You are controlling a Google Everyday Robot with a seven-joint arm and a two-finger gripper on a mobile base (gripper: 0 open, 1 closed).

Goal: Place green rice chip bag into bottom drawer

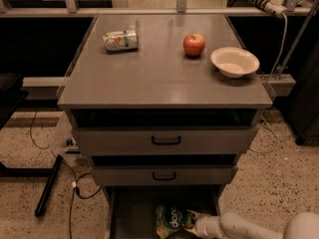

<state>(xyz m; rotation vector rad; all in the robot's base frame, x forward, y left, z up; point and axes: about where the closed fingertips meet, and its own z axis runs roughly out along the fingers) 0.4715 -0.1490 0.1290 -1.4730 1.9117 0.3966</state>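
The green rice chip bag lies on the floor of the open bottom drawer, right of its middle, with its dark round logo facing up. My gripper reaches in from the lower right at the end of a white arm and is at the bag's right edge, touching it. The bag's lower part is cut off by the frame edge.
On the cabinet top stand a green-and-white can on its side, a red apple and a white bowl. Two shut grey drawers with black handles sit above the open one. Cables lie on the floor at left.
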